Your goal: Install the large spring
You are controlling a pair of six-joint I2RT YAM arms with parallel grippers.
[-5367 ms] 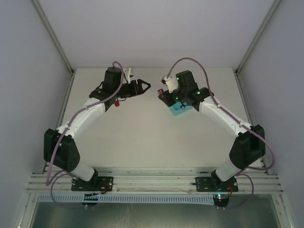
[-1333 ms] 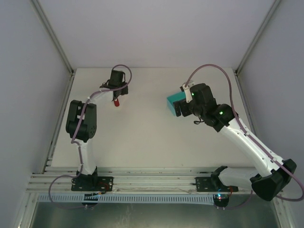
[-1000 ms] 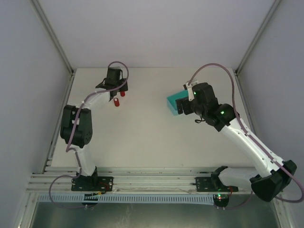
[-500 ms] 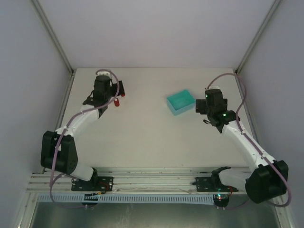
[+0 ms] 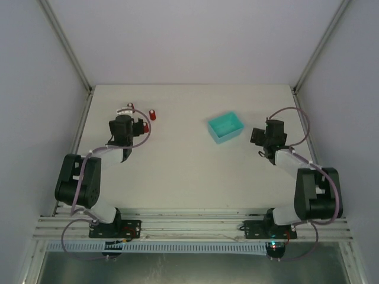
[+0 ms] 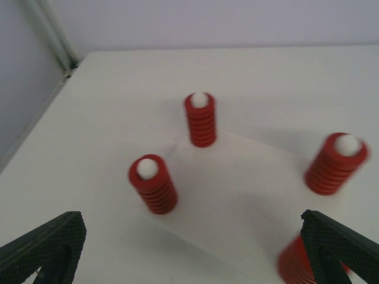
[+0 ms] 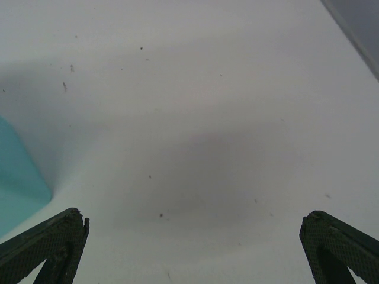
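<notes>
In the left wrist view, several red springs stand upright over white pegs on a white plate (image 6: 237, 195): one far (image 6: 201, 120), one at left (image 6: 154, 184), one at right (image 6: 335, 164), one partly hidden at the lower right (image 6: 294, 264). Which one is the large spring I cannot tell. My left gripper (image 6: 192, 260) is open and empty, just short of the springs. From above, three red springs (image 5: 153, 114) show beyond and beside the left gripper (image 5: 140, 126). My right gripper (image 7: 192, 254) is open over bare table.
A teal box (image 5: 225, 127) sits on the table to the left of the right gripper (image 5: 256, 135); its corner (image 7: 15, 177) shows at the left edge of the right wrist view. Metal frame posts and walls bound the table at the back corners.
Both arms have drawn back toward the near edge. The left gripper opened and came off the springs. The right gripper moved right, away from the teal box.
</notes>
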